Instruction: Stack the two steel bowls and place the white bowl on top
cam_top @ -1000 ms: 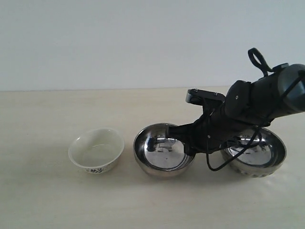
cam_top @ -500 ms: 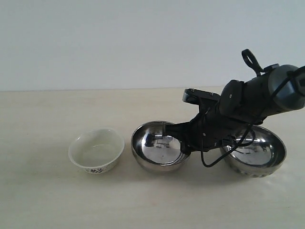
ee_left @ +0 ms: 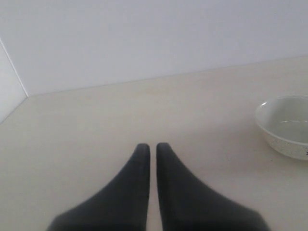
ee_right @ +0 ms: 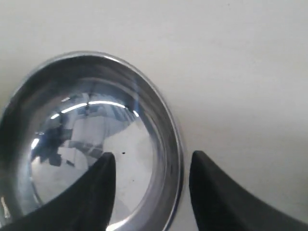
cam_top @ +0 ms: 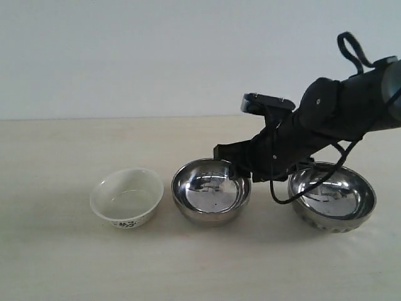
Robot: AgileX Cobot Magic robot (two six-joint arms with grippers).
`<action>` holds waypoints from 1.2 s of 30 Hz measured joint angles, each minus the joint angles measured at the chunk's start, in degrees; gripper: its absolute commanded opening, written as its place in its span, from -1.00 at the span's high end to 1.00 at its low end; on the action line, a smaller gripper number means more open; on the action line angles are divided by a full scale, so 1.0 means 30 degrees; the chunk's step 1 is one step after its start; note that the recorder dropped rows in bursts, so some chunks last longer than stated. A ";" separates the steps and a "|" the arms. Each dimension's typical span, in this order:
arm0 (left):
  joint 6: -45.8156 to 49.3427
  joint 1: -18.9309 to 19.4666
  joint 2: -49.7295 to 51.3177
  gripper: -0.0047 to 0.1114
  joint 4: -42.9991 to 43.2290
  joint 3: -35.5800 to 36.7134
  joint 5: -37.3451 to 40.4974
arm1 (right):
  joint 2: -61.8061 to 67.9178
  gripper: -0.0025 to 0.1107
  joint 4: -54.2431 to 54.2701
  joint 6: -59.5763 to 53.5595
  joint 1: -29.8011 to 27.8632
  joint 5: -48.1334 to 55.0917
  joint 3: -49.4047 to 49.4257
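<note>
The smaller smooth steel bowl [cam_top: 211, 191] stands upright in the middle of the table. My right gripper [cam_top: 233, 168] is open at its far right rim. In the right wrist view the gripper [ee_right: 153, 159] straddles that rim, one finger over the inside of the bowl [ee_right: 91, 139] and one outside, neither touching it. The larger steel bowl [cam_top: 332, 197], textured on its lower outside, sits to the right under my right arm. The white bowl [cam_top: 126, 197] with the dark pattern stands at the left. My left gripper [ee_left: 152, 146] is shut and empty, with the white bowl [ee_left: 286, 125] off to its side.
The pale wooden table [cam_top: 62, 263] runs back to a plain white wall [cam_top: 125, 56]. A black cable [cam_top: 285, 199] loops down from the right arm between the two steel bowls. The left arm does not show in the exterior view.
The smooth steel bowl has slid slightly left, tipped, then settled level. My right arm has risen, bringing the gripper from low at the bowl's right side up to its rim.
</note>
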 measured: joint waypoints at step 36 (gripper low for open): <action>0.0000 0.0000 0.0000 0.85 0.0000 0.0000 0.0000 | -0.5969 0.20 -0.4634 -0.0494 -0.7981 0.3418 0.3520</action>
